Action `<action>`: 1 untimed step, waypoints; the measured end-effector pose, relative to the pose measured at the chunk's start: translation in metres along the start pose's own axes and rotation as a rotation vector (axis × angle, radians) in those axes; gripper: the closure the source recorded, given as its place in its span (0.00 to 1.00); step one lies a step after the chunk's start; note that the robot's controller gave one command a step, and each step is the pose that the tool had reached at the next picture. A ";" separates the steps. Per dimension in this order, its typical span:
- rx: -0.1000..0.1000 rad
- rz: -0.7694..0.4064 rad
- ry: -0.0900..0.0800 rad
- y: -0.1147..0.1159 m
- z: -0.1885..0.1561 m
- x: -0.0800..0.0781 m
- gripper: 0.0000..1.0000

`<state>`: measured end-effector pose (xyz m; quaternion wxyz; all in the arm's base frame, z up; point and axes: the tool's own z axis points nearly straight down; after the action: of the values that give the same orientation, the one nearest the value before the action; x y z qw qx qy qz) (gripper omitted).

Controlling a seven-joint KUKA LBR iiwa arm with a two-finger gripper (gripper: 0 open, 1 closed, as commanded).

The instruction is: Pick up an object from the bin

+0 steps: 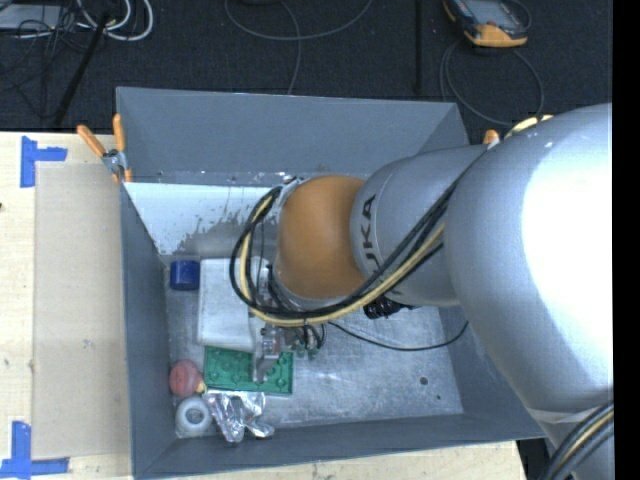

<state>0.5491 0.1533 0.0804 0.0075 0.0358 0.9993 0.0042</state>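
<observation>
Dark floor with loose cables (290, 43) behind, grey metal bin (300, 133) in the middle, arm in from the right with its orange wrist cover (315, 236) over the bin floor. Gripper (266, 360) is low, right at the right half of a green flat board (228, 368) lying near the bin's front-left; it looks to be touching or just above it, can't say which. Open or closed: cannot tell, the wrist and cabling hide too much. Nearby: white flat slab (222, 313) just behind the board, small blue block (184, 274) just left of that slab's back end, pinkish ball (184, 376) just left of the board, white roll (192, 416) and crumpled foil (240, 415) in front of it. Judgement: the step is the descent or grasp on the green board. A flat board lying on the floor is hard to pinch from above, so the best bet is probably to take it across its right edge, jaws straddling the thin side, press down lightly, close firmly, then lift straight up. Risks: the board skids towards the ball or foil, or the grip slides off and comes up empty.
</observation>
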 end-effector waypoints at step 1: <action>0.006 -0.002 0.009 0.001 -0.082 -0.003 1.00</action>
<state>0.5508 0.1539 0.1621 0.0028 0.0351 0.9994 0.0013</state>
